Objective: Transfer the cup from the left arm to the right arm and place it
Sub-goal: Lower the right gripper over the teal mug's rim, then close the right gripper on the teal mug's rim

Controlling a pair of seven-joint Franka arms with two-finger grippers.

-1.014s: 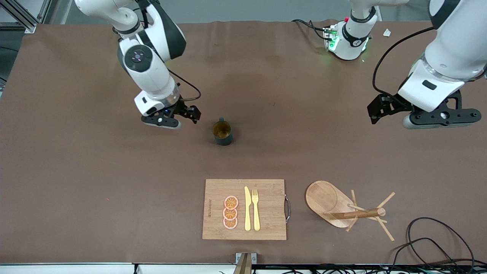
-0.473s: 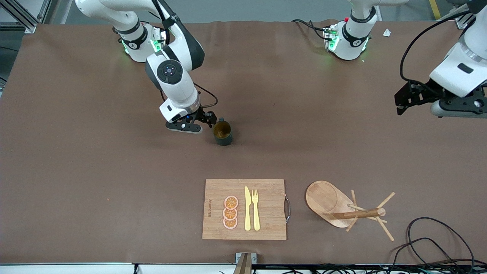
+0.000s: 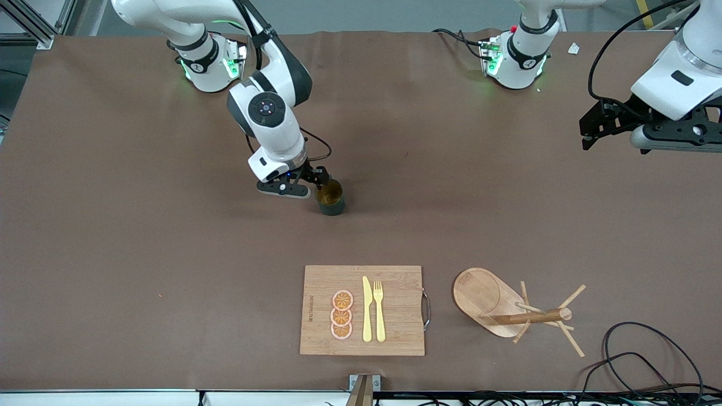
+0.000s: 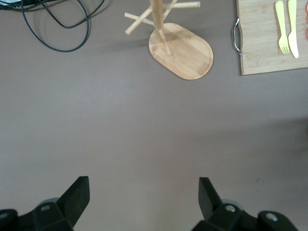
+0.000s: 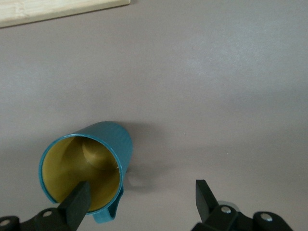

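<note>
The teal cup [image 3: 330, 198] stands upright on the brown table, yellowish inside, and shows close in the right wrist view [image 5: 86, 163]. My right gripper [image 3: 320, 179] is open at the cup's rim. In the right wrist view [image 5: 142, 199] one finger [image 5: 77, 202] is over the cup's mouth and the other is out over bare table, with the small handle [image 5: 107, 211] between them. My left gripper [image 3: 591, 125] is open and empty, held high over the left arm's end of the table; its wrist view [image 4: 144, 192] shows only bare table between the fingers.
A bamboo cutting board [image 3: 395, 332] with orange slices, a yellow knife and a fork lies nearer the front camera than the cup. A wooden peg rack [image 3: 496, 301] stands beside it toward the left arm's end. Black cables [image 3: 637, 349] lie at that corner.
My right gripper has moved in from the right arm's end and now reaches the cup's rim. My left gripper has drawn away toward its own end of the table. The cup has not moved.
</note>
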